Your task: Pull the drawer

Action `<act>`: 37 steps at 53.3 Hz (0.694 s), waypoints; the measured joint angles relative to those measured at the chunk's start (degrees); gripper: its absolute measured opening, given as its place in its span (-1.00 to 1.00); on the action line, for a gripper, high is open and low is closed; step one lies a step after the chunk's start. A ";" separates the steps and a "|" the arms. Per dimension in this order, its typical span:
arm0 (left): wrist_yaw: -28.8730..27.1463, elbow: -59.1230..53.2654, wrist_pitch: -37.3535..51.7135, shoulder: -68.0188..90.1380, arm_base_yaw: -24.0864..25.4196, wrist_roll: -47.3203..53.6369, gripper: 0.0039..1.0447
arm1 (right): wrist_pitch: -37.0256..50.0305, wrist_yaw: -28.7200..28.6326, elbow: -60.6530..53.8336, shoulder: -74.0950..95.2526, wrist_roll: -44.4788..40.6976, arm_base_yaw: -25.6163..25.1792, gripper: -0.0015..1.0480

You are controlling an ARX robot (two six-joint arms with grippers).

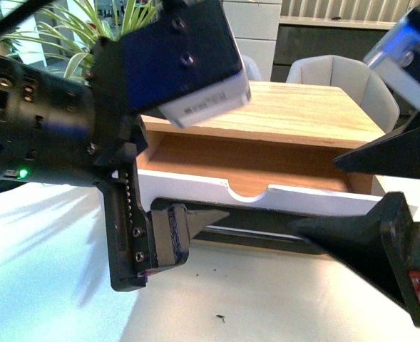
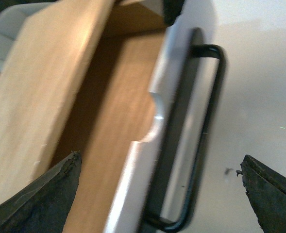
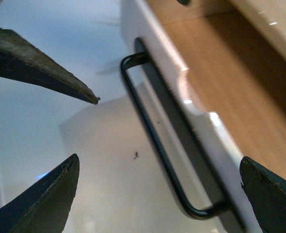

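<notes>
The drawer [image 1: 195, 189] stands partly pulled out of a light wood cabinet [image 1: 302, 110], and its bare wood floor [image 1: 252, 160] shows. Its white front has a half-round notch [image 1: 249, 194] and a long black bar handle [image 1: 259, 226]. My left gripper [image 2: 160, 156] is open, its jaws wide apart on either side of the drawer front [image 2: 133, 184] and handle [image 2: 208, 121] without touching them. My right gripper [image 3: 159, 160] is also open and straddles the other end of the handle [image 3: 152, 145]. In the front view one left finger [image 1: 188, 228] and one right finger [image 1: 338, 239] point at each other in front of the handle.
The cabinet sits on a white tabletop [image 1: 252, 306] that carries a small dark speck [image 1: 219, 318]. Grey chairs [image 1: 338, 78] and a green plant [image 1: 74, 35] stand behind the cabinet. The left arm's body [image 1: 53, 128] blocks the left of the front view.
</notes>
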 joint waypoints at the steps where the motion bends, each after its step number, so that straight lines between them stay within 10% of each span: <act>1: -0.31 -0.55 1.07 -0.42 0.11 -0.90 0.87 | 1.01 0.46 -0.50 -0.52 1.25 -0.07 0.83; 19: -17.46 -19.37 25.16 -14.75 4.96 -24.48 0.87 | 18.16 17.20 -19.19 -20.37 20.63 -1.22 0.83; 37: -26.47 -35.65 23.08 -33.27 12.66 -47.43 0.87 | 13.81 38.25 -30.75 -43.74 30.18 3.04 0.83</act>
